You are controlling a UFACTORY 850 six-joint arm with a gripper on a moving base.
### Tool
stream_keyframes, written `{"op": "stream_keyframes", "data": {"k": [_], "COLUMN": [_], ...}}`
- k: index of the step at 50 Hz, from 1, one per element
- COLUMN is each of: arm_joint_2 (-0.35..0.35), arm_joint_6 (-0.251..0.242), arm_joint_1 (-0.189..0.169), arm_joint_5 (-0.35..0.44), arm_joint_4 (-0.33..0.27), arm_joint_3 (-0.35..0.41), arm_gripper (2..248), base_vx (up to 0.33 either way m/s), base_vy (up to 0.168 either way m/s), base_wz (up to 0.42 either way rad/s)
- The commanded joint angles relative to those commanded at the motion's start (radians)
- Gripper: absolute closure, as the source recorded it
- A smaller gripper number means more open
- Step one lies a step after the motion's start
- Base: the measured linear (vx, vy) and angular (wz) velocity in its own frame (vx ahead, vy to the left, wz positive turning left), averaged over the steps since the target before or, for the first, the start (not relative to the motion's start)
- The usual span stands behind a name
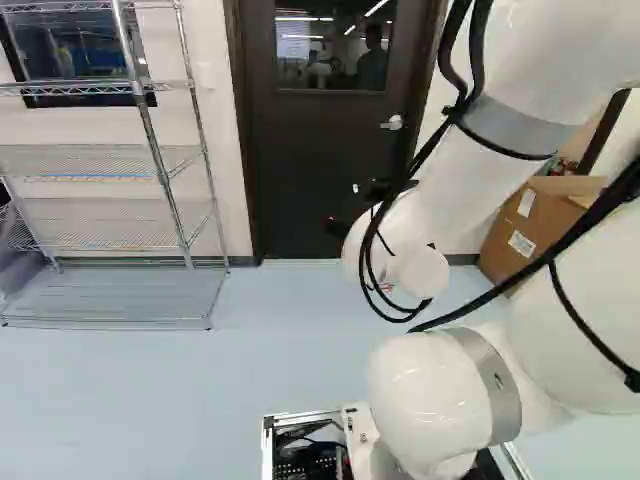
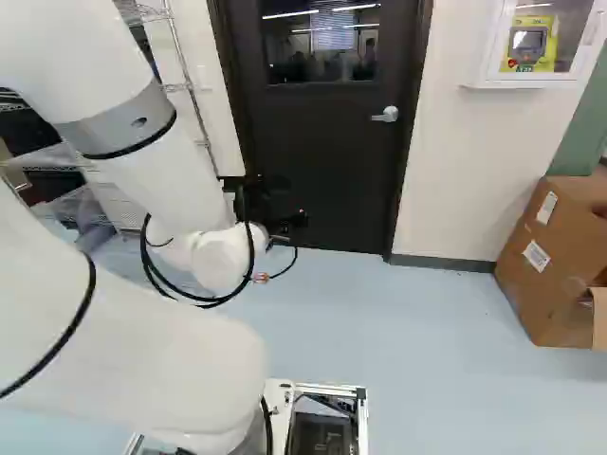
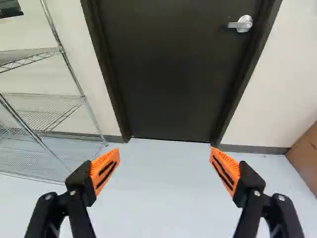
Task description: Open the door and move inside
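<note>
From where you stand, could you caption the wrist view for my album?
Open gripper facing a closed dark door with a silver handle.

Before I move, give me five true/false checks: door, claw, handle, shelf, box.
1. The door is shut. True.
2. The claw is shut on the handle. False: the claw is open, away from the handle.
3. The door has a window. True.
4. The shelf stands on the door's handle side. False: it is on the opposite side.
5. The box stands on the floor. True.
</note>
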Motion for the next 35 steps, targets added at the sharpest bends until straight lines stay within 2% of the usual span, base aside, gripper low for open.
{"op": "stream_keyframes", "data": {"k": [35], "arm_joint_2": [0.0], "arm_joint_6": [0.0], "arm_joint_1": [0.0], "arm_joint_5": [0.0], "arm_joint_4": [0.0], "arm_joint_3": [0.0], "arm_gripper": [3], "base_vx": [0.0], "base_vy": [0.0], "base_wz": [0.0]}}
